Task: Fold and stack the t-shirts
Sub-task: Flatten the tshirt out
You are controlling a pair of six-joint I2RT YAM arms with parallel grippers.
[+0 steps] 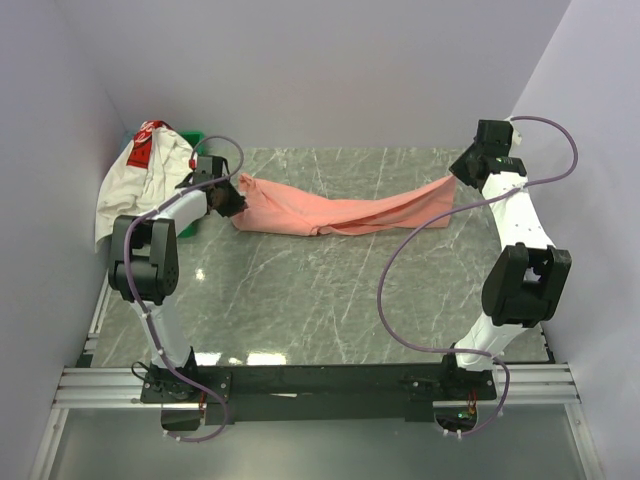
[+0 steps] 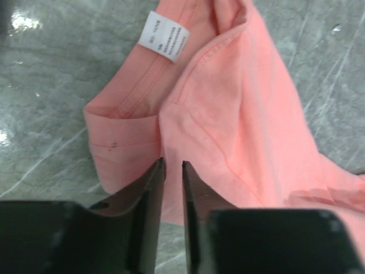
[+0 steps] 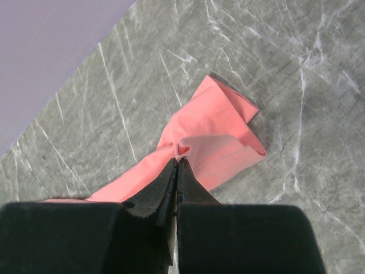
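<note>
With the right gripper [image 3: 177, 162], fingers pressed tight together, pinched a bunched corner of the plain salmon-pink cloth t-shirt [image 3: 211, 142] at the far right of the grey marbled tabletop [image 3: 285, 74]. With the left gripper [image 2: 172, 165], fingers a narrow slit apart, straddled the shirt's opposite edge near the white sewn label [image 2: 164, 43]; could not tell whether nipping cloth. Held the shirt with the right gripper, most of it lying on the table. Noted the white red-patched t-shirt [image 1: 145, 170] heaped over the green plastic tray [image 1: 197, 135], far left.

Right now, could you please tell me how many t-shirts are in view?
2. The salmon shirt lies mostly on the table between the left gripper and right gripper; the white shirt lies heaped over the green tray, far left. More may hide underneath.
</note>
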